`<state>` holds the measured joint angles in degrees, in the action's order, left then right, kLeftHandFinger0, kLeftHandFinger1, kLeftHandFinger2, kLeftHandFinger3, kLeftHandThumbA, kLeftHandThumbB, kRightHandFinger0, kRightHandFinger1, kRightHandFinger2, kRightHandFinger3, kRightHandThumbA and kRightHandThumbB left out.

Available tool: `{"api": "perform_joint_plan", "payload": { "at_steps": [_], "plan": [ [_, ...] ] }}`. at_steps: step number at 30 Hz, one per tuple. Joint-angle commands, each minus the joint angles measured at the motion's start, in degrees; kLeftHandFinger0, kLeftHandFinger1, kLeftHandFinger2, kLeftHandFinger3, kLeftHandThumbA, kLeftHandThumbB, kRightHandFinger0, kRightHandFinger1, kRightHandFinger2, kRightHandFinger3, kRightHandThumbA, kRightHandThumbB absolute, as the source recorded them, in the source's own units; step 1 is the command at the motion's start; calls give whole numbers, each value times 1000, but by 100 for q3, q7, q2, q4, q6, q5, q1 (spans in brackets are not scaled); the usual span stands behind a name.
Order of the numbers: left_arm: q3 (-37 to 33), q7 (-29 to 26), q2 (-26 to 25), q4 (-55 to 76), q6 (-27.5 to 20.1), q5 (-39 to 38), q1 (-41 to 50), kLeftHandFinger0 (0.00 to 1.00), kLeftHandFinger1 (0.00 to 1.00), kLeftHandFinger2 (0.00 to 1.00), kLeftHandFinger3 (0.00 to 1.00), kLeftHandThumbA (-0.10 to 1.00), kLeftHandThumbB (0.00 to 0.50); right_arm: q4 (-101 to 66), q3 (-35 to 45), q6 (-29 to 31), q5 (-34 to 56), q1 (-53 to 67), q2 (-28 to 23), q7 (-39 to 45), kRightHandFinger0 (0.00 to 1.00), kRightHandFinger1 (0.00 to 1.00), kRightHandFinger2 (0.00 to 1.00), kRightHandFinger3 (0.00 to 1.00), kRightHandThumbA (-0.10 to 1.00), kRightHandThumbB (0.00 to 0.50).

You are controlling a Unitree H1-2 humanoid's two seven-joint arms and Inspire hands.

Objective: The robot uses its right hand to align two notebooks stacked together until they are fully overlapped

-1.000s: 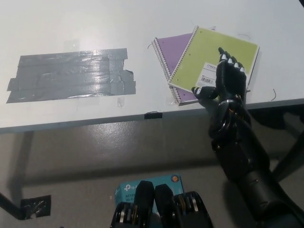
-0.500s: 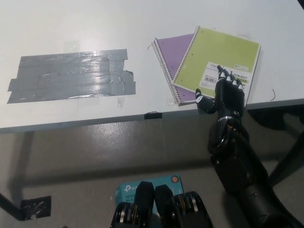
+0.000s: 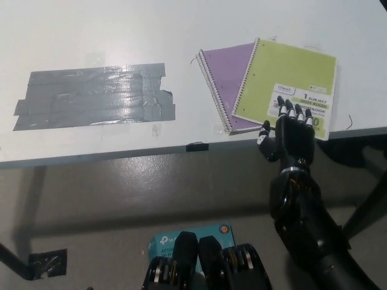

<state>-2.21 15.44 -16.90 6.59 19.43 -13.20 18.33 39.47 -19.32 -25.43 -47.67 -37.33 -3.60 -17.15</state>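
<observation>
Green notebook (image 3: 289, 78) hid the purple notebook's (image 3: 227, 78) far-side portion beyond the right hand (image 3: 290, 136). Label text by the fingertips was partly legible. Forearm was cropped at the bottom edge.

Right hand (image 3: 290, 138) lowered, palm down, fingers (image 3: 290, 112) spread.

A white desk (image 3: 91, 36) carries two spiral notebooks near its front edge, toward the right. The green notebook (image 3: 289, 78) lies on top of the purple notebook (image 3: 225, 69), shifted to the right and turned at an angle, so the purple cover shows along the left side. The black right hand (image 3: 291, 138) sits at the desk's front edge with its fingers spread, fingertips (image 3: 290, 110) resting on the green notebook's white label (image 3: 302, 104). A patch of grey tape (image 3: 97, 95) covers the desk's left part. On the floor below lies a teal box (image 3: 163, 238).
</observation>
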Motion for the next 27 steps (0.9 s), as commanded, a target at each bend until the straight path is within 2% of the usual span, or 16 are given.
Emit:
{"api": "perform_joint_plan", "payload": {
  "at_steps": [1,3,5,8,9,10,13,14,16,18,21,22,23,24,27],
  "plan": [
    [-41,93,-115,153,-53,114,34,891,808,841,1000,1000,500,79,-458,-150,-209,419,-351,1044,1000,1000,1000,1000,1000,370],
    [-42,102,-117,130,-50,105,28,790,795,849,1000,1000,500,104,-698,-150,-377,462,-446,1325,1000,1000,1000,1000,1000,408],
    [-39,132,-123,119,-89,85,28,764,806,871,1000,1000,500,16,-855,-150,-285,512,-515,1336,1000,1000,1000,1000,1000,406],
    [-36,118,-125,146,-73,95,37,728,805,888,1000,1000,500,-21,-1090,-109,-225,573,-593,1353,1000,1000,1000,1000,1000,440],
    [-39,117,-129,146,-82,106,38,726,805,890,1000,1000,500,-25,-1117,-123,-204,573,-599,1359,1000,1000,1000,1000,1000,441],
    [-41,129,-147,144,-74,106,40,849,848,904,1000,1000,500,-25,-1138,-119,-177,602,-592,1352,1000,1000,1000,1000,1000,441],
    [-40,126,-159,141,-75,122,57,790,814,857,1000,1000,500,-231,-1268,-150,-207,678,-644,1710,1000,1000,1000,1000,1000,401],
    [-38,140,-162,121,-96,115,54,731,785,862,1000,1000,500,-309,-1340,-150,-182,705,-683,1784,1000,1000,1000,1000,1000,410],
    [-62,170,-174,120,-132,125,56,708,779,861,1000,1000,500,-383,-1386,-150,-143,744,-728,1840,1000,1000,1000,1000,1000,411],
    [-46,150,-146,135,-107,103,54,643,736,851,1000,1000,500,-395,-1449,-75,-87,727,-760,1861,1000,1000,1000,1000,1000,404],
    [-55,105,-146,154,-51,153,52,644,742,854,1000,1000,500,-371,-1547,-8,-80,630,-776,1970,1000,1000,1000,1000,1000,402],
    [-83,140,-156,134,-84,159,51,694,773,853,1000,1000,500,-365,-1593,58,-100,603,-807,1973,1000,1000,1000,1000,1000,413],
    [-80,139,-157,138,-75,155,43,682,757,853,1000,1000,500,-359,-1667,57,-149,522,-812,2043,1000,1000,1000,1000,1000,413],
    [-84,157,-168,127,-89,151,36,720,782,847,1000,1000,500,-348,-1682,118,-126,467,-813,2053,1000,1000,1000,1000,1000,405],
    [-92,161,-180,132,-82,161,11,725,796,851,1000,1000,500,-229,-1780,297,-120,183,-795,2132,1000,1000,1000,1000,1000,420]
  ]
}}
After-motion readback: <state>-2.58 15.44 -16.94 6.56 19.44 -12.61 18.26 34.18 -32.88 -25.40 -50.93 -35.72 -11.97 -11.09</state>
